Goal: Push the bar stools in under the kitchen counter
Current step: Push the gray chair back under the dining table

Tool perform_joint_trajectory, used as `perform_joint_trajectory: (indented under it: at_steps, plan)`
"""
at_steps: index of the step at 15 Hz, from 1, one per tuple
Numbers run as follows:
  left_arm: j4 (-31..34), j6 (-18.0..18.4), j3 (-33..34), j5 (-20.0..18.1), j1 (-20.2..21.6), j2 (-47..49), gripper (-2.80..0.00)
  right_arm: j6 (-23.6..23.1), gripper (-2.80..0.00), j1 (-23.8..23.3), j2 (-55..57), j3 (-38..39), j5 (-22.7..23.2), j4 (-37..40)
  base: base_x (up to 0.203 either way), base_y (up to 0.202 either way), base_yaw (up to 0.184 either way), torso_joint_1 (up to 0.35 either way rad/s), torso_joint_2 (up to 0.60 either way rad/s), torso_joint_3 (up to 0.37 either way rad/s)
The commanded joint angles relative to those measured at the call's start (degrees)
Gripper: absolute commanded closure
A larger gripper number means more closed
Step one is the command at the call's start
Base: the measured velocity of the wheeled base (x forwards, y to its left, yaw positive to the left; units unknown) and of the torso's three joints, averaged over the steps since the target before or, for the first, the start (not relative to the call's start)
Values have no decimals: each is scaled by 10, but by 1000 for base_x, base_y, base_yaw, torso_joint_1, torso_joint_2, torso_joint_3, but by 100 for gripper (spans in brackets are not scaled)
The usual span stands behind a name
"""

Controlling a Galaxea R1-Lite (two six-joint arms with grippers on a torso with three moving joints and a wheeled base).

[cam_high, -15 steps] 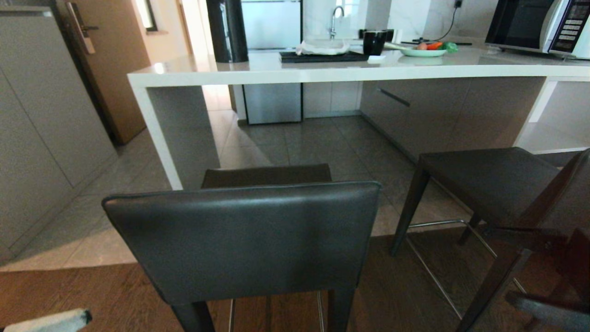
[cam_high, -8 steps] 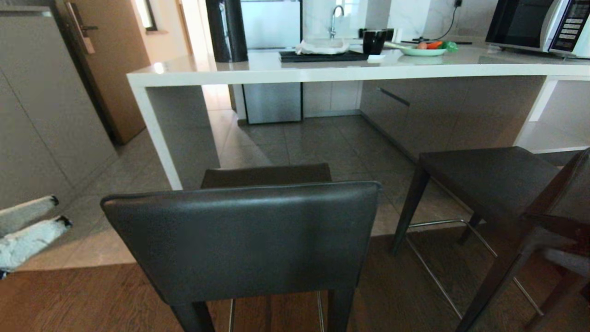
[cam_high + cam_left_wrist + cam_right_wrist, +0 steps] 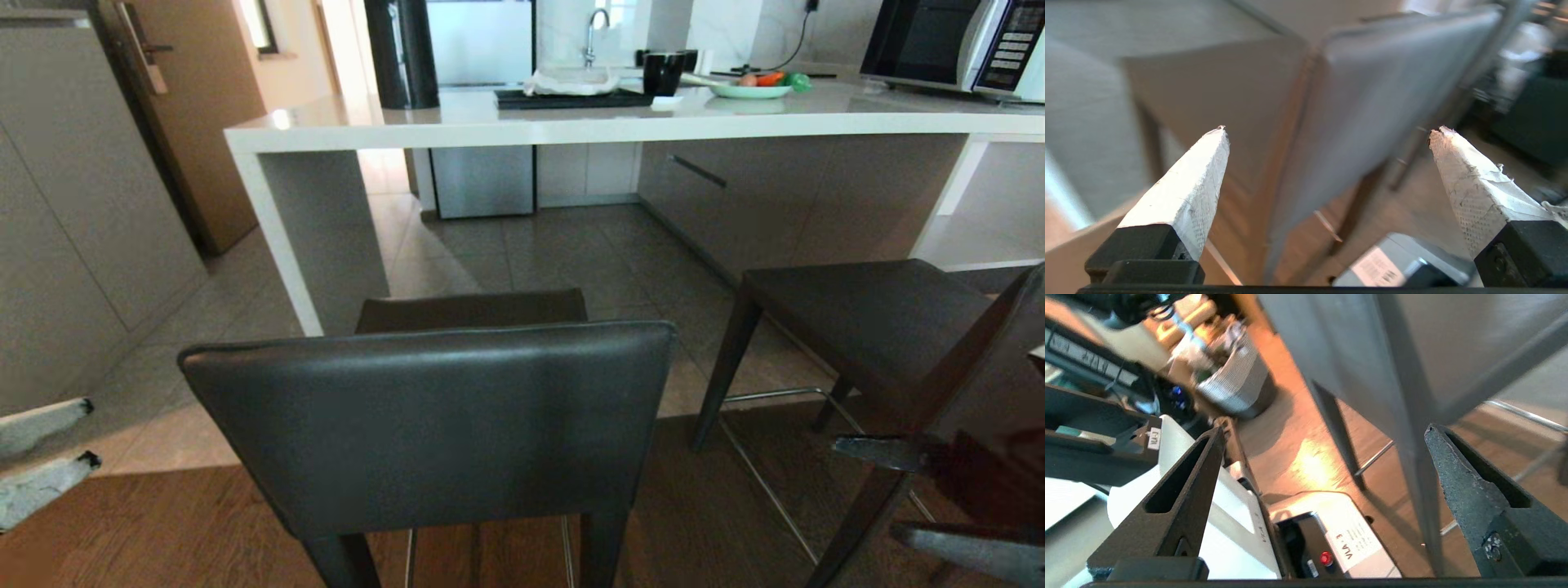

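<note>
Both stools are out from under the worktop (image 3: 571, 126), nothing pushed yet. Near stool (image 3: 433, 416) sits centre, backrest toward the robot, seat pointing at the gap beside the slab end panel (image 3: 277, 237). Second stool (image 3: 882, 327) is on the right, angled, seat near the worktop edge but not under it.

Change over the last second: left tool (image 3: 45, 453) came into the head view at the far left edge, first low in the corner, then higher, now settled a bit lower, well left of the near stool's backrest and not touching it. Right tool (image 3: 914, 490) is still at the lower right, by the second stool's near leg (contact unclear from the head view).

Both tools are spread wide and empty; the left wrist view has the backrest (image 3: 1372, 106) framed between the fingers (image 3: 1188, 183).

Read: arms are moving into position for the push, no push started. Next is likely closing in on the backrest edges.
</note>
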Motion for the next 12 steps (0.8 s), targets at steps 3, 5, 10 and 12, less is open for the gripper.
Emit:
perform_joint_trajectory:
  at_steps: [3,5,10,12]
  plan:
    - [-4,12,-8,-5,-81,75,-280,13,-280,80,108,-36,-67,-62,0,0,0,0,0,0]
    - [-5,14,-14,-5,-103,97,-280,31,-280,101,170,-43,-84,-135,0,0,0,0,0,0]
    - [-5,27,-25,-5,-147,148,-280,55,-280,218,246,-67,-141,-217,0,0,0,0,0,0]
    - [-5,44,-25,-5,-159,182,-280,55,-280,236,270,-88,-150,-223,0,0,0,0,0,0]
